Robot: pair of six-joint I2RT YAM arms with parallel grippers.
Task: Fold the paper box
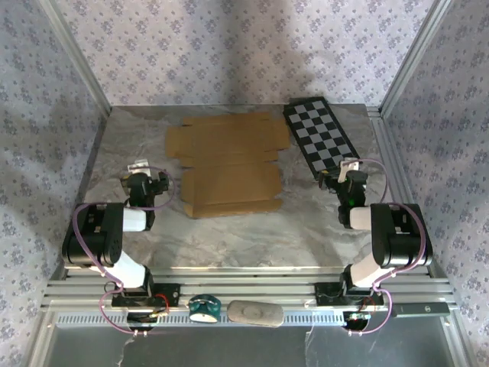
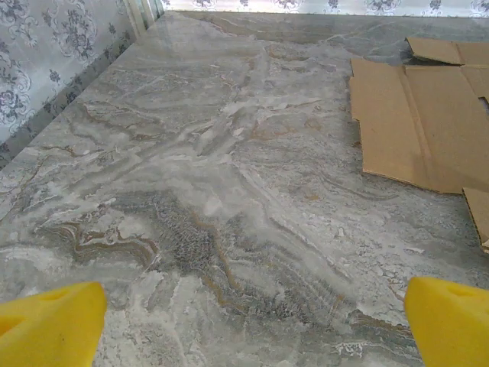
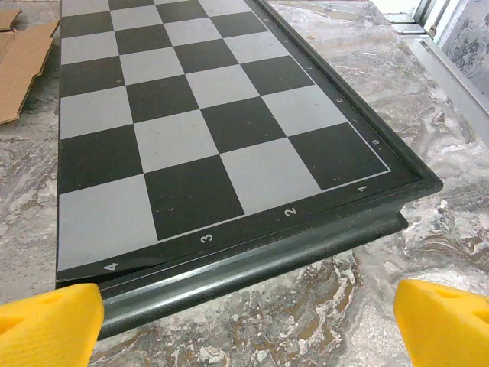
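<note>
The paper box lies as a flat brown cardboard sheet with flaps and creases on the marble table, at the middle back. Its left part also appears in the left wrist view, and a corner of it in the right wrist view. My left gripper hovers left of the sheet, open, with bare marble between its yellow fingertips. My right gripper is open too, at the near end of the checkerboard, holding nothing.
A black-and-grey checkerboard panel lies right of the cardboard, angled toward the right arm. Floral-papered walls with metal posts close in the table on three sides. A teal object and a grey oval rest on the near rail.
</note>
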